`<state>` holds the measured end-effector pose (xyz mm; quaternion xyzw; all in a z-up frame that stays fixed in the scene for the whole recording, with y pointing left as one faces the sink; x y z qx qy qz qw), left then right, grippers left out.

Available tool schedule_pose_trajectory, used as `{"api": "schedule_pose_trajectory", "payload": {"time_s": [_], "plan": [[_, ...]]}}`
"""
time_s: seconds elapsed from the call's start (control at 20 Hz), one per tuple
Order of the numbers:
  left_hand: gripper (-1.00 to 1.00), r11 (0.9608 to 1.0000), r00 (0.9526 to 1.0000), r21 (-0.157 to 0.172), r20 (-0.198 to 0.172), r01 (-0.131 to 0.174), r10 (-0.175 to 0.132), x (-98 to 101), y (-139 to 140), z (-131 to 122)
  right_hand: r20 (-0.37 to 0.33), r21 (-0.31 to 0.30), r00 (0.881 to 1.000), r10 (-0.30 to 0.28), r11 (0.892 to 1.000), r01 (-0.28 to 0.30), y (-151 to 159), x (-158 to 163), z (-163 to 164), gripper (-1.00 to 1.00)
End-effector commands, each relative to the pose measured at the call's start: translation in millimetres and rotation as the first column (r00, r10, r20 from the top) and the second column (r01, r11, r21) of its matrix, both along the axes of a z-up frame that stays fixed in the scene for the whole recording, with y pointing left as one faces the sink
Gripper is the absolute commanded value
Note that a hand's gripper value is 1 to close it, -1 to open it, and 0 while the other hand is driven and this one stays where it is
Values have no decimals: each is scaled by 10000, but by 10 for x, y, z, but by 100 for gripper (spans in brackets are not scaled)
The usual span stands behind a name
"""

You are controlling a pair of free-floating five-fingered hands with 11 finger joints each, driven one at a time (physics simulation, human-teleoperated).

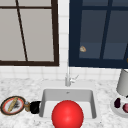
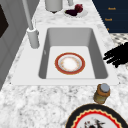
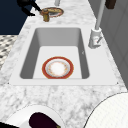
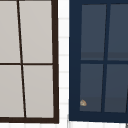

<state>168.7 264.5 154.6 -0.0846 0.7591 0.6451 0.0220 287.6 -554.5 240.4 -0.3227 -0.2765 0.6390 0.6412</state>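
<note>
My left hand (image 1: 35,107) hovers over the counter between a small brown jar (image 1: 26,106) and the sink's left rim (image 1: 41,100). In the left side view this hand (image 2: 117,56) has straight, spread fingers and holds nothing. The jar (image 2: 102,93) stands just beside it. In the right side view the hand (image 3: 26,5) is at the far end, close to the jar (image 3: 45,15). A red-rimmed plate (image 2: 70,63) lies flat in the sink basin. A black sliver (image 3: 4,124) at the corner, by the plate with the dark eggplant (image 3: 42,120), may be my right hand.
A large red ball (image 1: 67,114) is in front of the sink. A decorated plate (image 1: 13,105) with food lies left of the jar. On the right stand a white canister (image 1: 123,82) and a white plate (image 1: 113,108). The faucet (image 1: 68,77) rises behind the basin.
</note>
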Motion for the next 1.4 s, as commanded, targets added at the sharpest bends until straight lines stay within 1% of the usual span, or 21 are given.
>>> {"api": "schedule_pose_trajectory", "payload": {"time_s": [0.0,0.15,0.2,0.25,0.35,0.55,0.6,0.65,0.8,1.25,1.35], "plan": [[0,10000,10000,0,0,0,0,0,0,0,-68,-1,9991,-421,9991,421,150,-185,51,-100],[0,10000,10000,0,0,0,0,0,0,0,116,37,9989,-462,9989,461,259,-273,42,-100],[0,10000,10000,0,0,0,0,0,0,0,72,-48,9999,-142,9999,143,282,-243,23,-100],[0,10000,10000,0,0,0,0,0,0,0,-45,-44,10000,-75,10000,74,284,-234,1,-100],[0,10000,10000,0,0,0,0,0,0,0,42,90,9999,-146,9999,146,338,-363,-43,-100],[0,10000,10000,0,0,0,0,0,0,0,7,19,9994,-344,9994,344,452,-326,-89,-100],[0,10000,10000,0,0,0,0,0,0,0,45,-1,9995,-299,9996,299,390,-335,-147,-100],[0,10000,10000,0,0,0,0,0,0,0,-3,5,9997,-249,9997,249,405,-345,-174,-100],[0,10000,10000,0,0,0,0,0,0,0,-19,66,9991,-413,9991,413,447,-287,-210,-100],[0,10000,10000,0,0,0,0,0,0,0,-25,51,9993,-379,9993,379,370,-291,-426,-100],[0,10000,10000,0,0,0,0,0,0,0,-28,41,9991,-413,9991,413,338,-238,-488,-100]]}}
